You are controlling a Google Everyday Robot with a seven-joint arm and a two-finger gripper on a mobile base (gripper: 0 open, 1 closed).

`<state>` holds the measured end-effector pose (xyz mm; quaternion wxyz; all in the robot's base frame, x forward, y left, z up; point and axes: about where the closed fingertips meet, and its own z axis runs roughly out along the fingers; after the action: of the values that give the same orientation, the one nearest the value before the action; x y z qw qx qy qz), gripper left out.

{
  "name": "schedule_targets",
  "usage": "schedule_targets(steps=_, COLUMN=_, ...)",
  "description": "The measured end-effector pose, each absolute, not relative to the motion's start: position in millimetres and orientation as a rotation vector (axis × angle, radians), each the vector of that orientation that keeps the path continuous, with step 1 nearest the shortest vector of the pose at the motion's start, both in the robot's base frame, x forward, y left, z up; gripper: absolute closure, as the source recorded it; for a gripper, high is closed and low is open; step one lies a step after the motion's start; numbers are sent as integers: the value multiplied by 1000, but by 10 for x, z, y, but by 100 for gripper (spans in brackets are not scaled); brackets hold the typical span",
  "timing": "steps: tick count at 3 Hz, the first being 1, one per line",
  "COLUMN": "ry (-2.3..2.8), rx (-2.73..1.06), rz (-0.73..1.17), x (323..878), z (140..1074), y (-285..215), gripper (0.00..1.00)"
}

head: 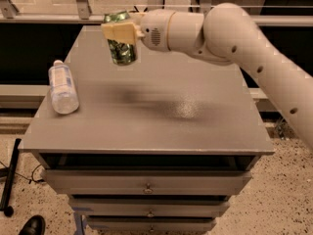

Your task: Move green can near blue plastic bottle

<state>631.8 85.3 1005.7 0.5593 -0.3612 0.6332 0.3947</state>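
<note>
The gripper, jaws clamped on the small green aluminium can, hangs above the grey bench; setting it beside the clear plastic bottle remains.

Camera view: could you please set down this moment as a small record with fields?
tool: shut on the green can, over the far picture-left part of the table
green can: upright, held clear of the table
blue plastic bottle: lying on its side by the picture-left edge, cap pointing away
relation: can and bottle apart, not yet near
table: grey top, drawers beneath
</note>
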Motion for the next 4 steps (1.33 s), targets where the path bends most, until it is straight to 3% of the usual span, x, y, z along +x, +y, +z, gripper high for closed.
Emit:
schedule_targets(steps=2, ry=1425, rx=-938, rz=863, x=6326, z=9449, y=1688, gripper=100)
schedule_targets(steps=3, ry=1434, rx=-892, rz=821, x=6421, z=9235, y=1726, gripper=100)
schedule_targets(steps=4, ry=1444, rx=-866, rz=800, x=6483, z=9125, y=1620, gripper=83)
